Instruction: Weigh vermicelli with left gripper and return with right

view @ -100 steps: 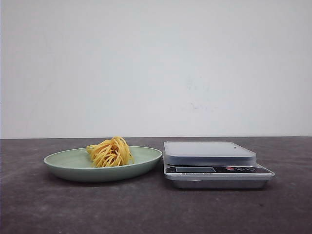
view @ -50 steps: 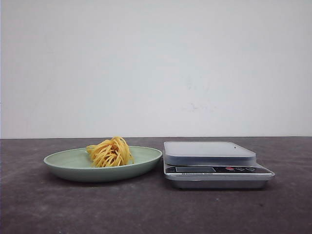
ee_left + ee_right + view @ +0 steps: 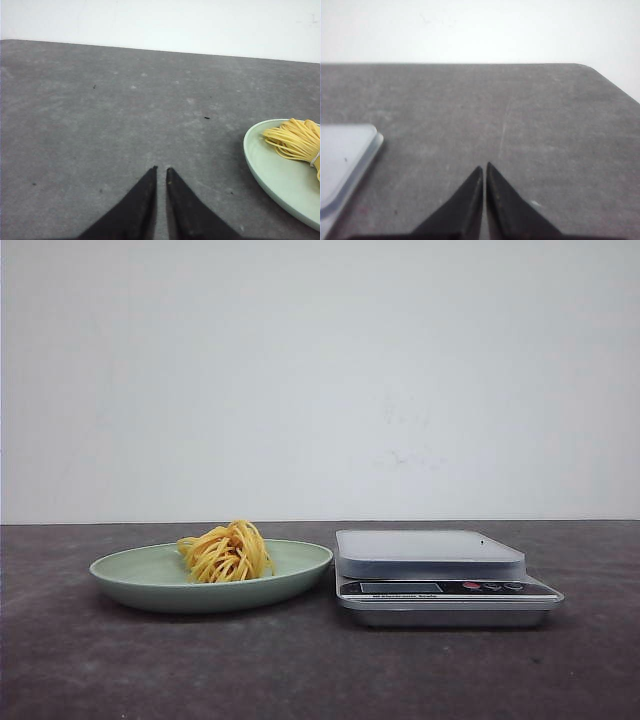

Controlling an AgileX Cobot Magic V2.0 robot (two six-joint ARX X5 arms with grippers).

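Spreading across every view, the dark grey table [image 3: 300, 670] carries a pale green plate [image 3: 140, 575] on the left and a silver kitchen scale [image 3: 440, 580] just beside it on the right. On the plate sits the vermicelli [image 3: 227, 552], a small yellow nest. The left gripper [image 3: 161, 171] and the right gripper [image 3: 484, 167] both hover over bare table with tips nearly together, clenched on nothing.

Vermicelli [image 3: 227, 552] on plate [image 3: 140, 578], left of scale [image 3: 440, 575].
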